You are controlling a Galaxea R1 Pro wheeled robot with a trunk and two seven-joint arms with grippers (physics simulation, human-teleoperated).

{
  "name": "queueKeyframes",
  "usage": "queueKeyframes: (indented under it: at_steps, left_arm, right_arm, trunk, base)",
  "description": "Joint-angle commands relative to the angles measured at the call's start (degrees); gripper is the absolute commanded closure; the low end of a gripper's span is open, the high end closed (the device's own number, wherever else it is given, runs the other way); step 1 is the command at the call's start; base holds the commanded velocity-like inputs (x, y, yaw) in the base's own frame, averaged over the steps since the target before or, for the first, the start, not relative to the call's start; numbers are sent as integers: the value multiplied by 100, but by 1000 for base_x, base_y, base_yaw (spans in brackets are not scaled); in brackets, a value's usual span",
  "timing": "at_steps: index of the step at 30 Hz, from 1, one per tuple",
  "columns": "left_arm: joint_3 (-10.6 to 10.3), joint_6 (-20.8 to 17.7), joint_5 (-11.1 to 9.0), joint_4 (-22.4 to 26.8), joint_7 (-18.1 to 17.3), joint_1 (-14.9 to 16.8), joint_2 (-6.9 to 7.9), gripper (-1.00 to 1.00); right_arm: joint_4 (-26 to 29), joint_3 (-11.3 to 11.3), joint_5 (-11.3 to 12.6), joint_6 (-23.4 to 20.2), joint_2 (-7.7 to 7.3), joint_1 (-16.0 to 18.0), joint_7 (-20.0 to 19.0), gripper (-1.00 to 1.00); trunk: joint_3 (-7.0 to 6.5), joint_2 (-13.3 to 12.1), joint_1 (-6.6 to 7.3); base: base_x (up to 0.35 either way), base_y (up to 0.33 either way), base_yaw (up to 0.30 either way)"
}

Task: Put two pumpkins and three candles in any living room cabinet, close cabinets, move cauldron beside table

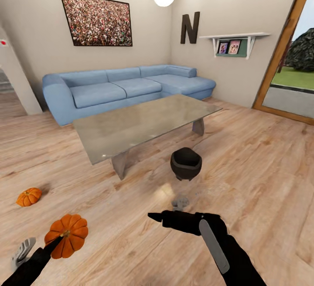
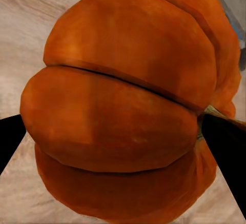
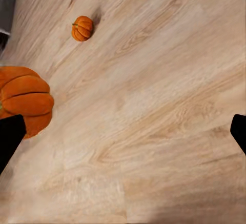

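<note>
Slippage worries me most, since my left gripper pinches one pumpkin near its stem above the floor, the second pumpkin lies nearby, and my right gripper hangs wide, empty.

Head view: high, looking forward and down across wood floor toward table and sofa. Left wrist view: pressed close against held pumpkin. Right wrist view: angled down over floor, sharing both pumpkins, second pumpkin at upper left.
</note>
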State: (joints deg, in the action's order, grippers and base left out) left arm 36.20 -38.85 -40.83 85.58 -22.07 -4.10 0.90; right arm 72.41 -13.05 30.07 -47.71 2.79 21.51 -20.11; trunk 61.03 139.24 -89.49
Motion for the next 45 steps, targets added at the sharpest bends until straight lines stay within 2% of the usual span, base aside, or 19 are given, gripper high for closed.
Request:
queueKeyframes:
  at_steps: [1, 4, 7, 12, 15, 16, 18, 19, 20, 22, 23, 26, 45]
  left_arm:
    - [0, -6, -46, 3, -2, -1, -1, 100]
    - [1, -2, -35, 3, 4, -2, -2, 100]
    - [1, -2, -31, 3, 9, -3, -2, 100]
    - [1, 0, -29, 3, 13, -3, -2, 100]
    - [5, 0, -28, -2, 16, -3, -2, 100]
    - [7, 0, -29, -6, 19, -13, -4, 100]
    - [41, 2, -40, -7, 18, -64, -15, 100]
    - [155, 40, -118, -4, 8, -97, -66, 100]
    - [235, 87, -161, -1, -4, -111, -114, 100]
    - [309, 149, -201, 6, -15, -123, -162, 100]
    - [318, 194, -199, 9, -19, -130, -180, 100]
    - [326, 376, -213, 14, -25, -223, -191, 100]
    - [335, 386, -284, 12, -17, -239, -187, 100]
  right_arm:
    - [-119, -2, 171, 38, 1, 4, -4, -100]
    - [-333, 8, 379, 175, 2, 6, 6, -100]
    - [-673, -7, 445, 713, 2, 9, 13, -100]
    - [-754, 5, 464, 776, 15, 29, 77, -100]
    - [-806, 214, 478, 773, 58, 103, 360, -100]
    - [-907, 329, 518, 771, 157, 164, 627, -100]
    - [-1217, 611, 751, 769, 332, 330, 1089, -100]
    - [-1652, 849, 1039, 771, 402, 598, 1296, -100]
    - [-2067, 938, 1155, 796, 424, 813, 1366, -100]
    - [-2857, 1074, 1260, 840, 439, 1287, 1422, -100]
    - [-2971, 1099, 1271, 882, 438, 1346, 1424, -100]
    - [-3083, 1116, 1289, 1002, 438, 1405, 1384, -100]
    - [-3100, 1094, 1288, 961, 447, 1409, 1370, -100]
  trunk:
    - [0, 0, 0]
    - [0, 0, 0]
    - [1, 0, 0]
    - [1, 0, 0]
    - [1, 0, 0]
    - [1, 0, 0]
    - [1, 0, 0]
    - [1, 0, 0]
    - [1, 0, 0]
    - [1, 0, 0]
    - [1, 0, 0]
    - [1, 0, 0]
    - [10, 0, 0]
  base:
    - [-2, 334, 281]
    - [-1, 335, 263]
    - [0, 335, 90]
    - [0, 335, 8]
    - [0, 335, 1]
    - [0, 335, 0]
    - [0, 335, 0]
    - [38, 335, 14]
    - [65, 335, 123]
    - [129, 300, 223]
    - [219, 226, 261]
    - [251, 201, 270]
    - [175, 286, 274]
